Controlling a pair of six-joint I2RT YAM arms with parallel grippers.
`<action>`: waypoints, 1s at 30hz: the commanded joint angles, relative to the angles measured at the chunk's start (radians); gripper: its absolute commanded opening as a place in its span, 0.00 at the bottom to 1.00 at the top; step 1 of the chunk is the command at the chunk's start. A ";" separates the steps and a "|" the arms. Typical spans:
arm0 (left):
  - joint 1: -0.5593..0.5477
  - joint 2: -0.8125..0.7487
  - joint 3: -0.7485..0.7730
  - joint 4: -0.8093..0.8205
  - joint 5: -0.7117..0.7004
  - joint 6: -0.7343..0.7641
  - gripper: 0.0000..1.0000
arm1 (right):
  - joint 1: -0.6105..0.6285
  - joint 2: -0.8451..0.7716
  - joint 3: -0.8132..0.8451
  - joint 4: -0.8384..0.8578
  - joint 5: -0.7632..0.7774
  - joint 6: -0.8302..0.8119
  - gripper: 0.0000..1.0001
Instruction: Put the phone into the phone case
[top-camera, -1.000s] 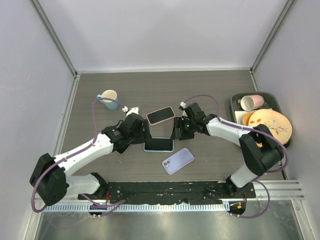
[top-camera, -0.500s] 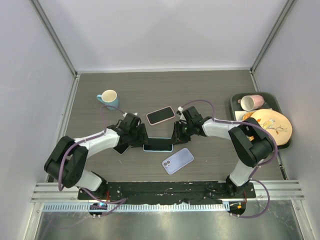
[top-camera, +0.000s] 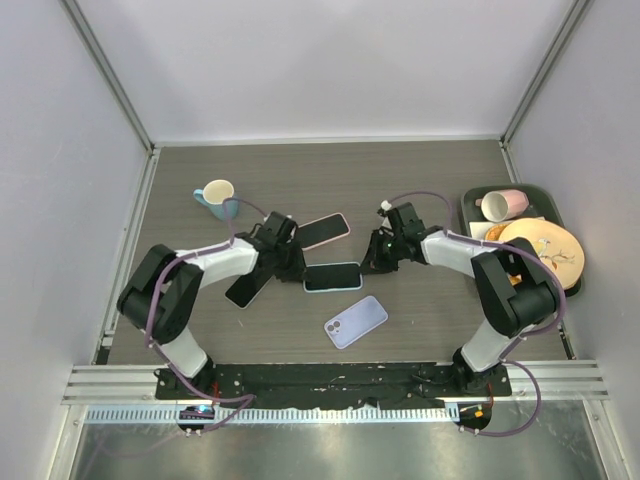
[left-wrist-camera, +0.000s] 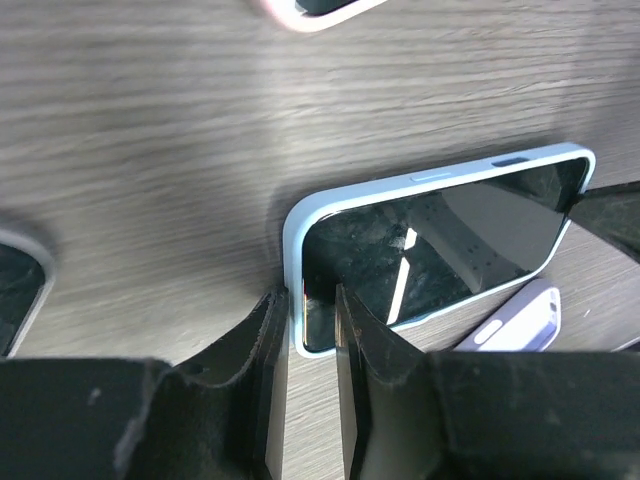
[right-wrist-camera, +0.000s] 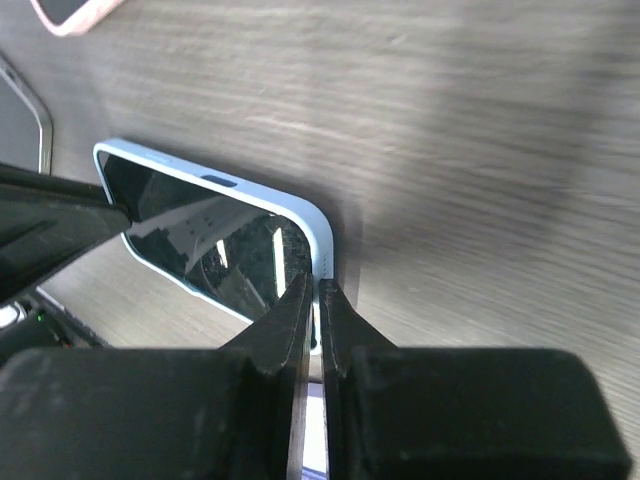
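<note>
1. The phone (top-camera: 333, 277) lies screen up near the middle of the desk (top-camera: 430, 180). It sits inside the light-blue phone case (left-wrist-camera: 294, 240), whose rim runs around the dark glass.
2. The left hand (top-camera: 297, 268) is at the 9 o'clock end of the phone. Its gap is narrow, and in the wrist view its fingers (left-wrist-camera: 268, 335) pinch the short edge of the phone case.
3. The right hand (top-camera: 372, 262) is at the 3 o'clock end. Its fingers (right-wrist-camera: 300, 300) are nearly together, with only the rim of the phone case between them.
4. A pink-cased phone (top-camera: 322, 231) lies just beyond, at 12 o'clock from the phone.
5. A lavender phone (top-camera: 356, 321) lies back up at 5 o'clock.
6. A dark phone (top-camera: 243, 293) lies at 9 o'clock, beside the left arm.
7. A blue mug (top-camera: 215, 197) stands at 10 o'clock.
8. A green tray (top-camera: 470, 205) at the desk's 3 o'clock edge carries a pink cup (top-camera: 503, 204) and a patterned plate (top-camera: 542, 250).
</note>
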 joint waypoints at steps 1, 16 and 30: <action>-0.073 0.125 0.136 0.176 0.122 -0.041 0.25 | -0.049 -0.065 0.030 0.048 -0.042 -0.006 0.11; -0.154 0.291 0.473 -0.150 -0.157 0.064 0.47 | -0.185 -0.088 0.037 -0.041 0.099 -0.083 0.46; -0.244 -0.116 0.137 -0.230 -0.321 0.073 0.56 | -0.129 -0.346 -0.125 -0.169 0.097 -0.126 0.63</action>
